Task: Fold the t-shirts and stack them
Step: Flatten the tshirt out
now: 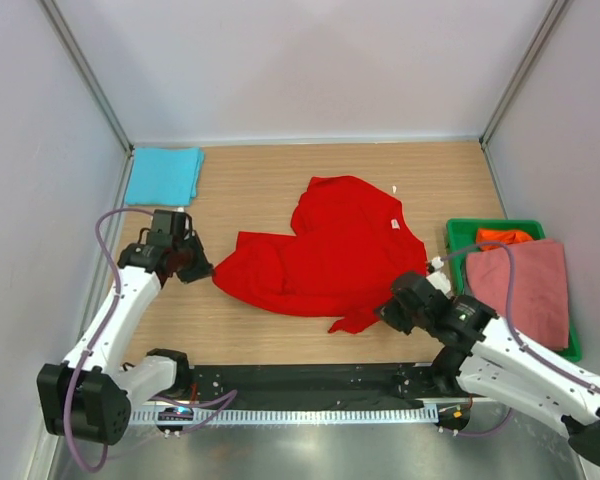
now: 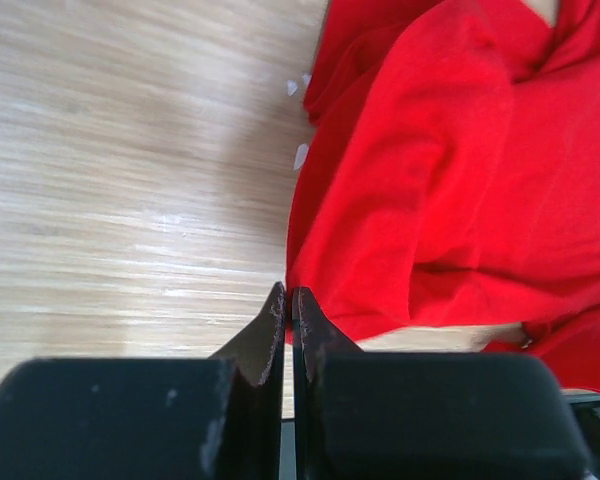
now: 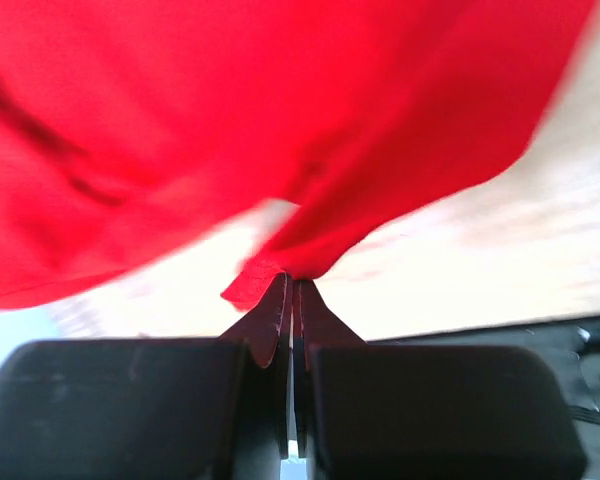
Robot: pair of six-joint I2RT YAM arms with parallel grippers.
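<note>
Both tools are closed down narrow: the right tool (image 3: pixel 291 282) is pinching a fold of the red t-shirt (image 3: pixel 280 110) up off the desk (image 1: pixel 260 180), while the left tool (image 2: pixel 289 292) is touching the shirt's edge, cloth caught or not I cannot tell. Ahead of both, the shirt is lying crumpled; far beyond the left tool a folded turquoise t-shirt (image 1: pixel 163 175) is resting.

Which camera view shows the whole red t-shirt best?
The top external view: the red t-shirt lies crumpled, almost wholly visible. The left wrist view shows one edge only; the right wrist view, a blurred fold pinched in its fingers.
</note>
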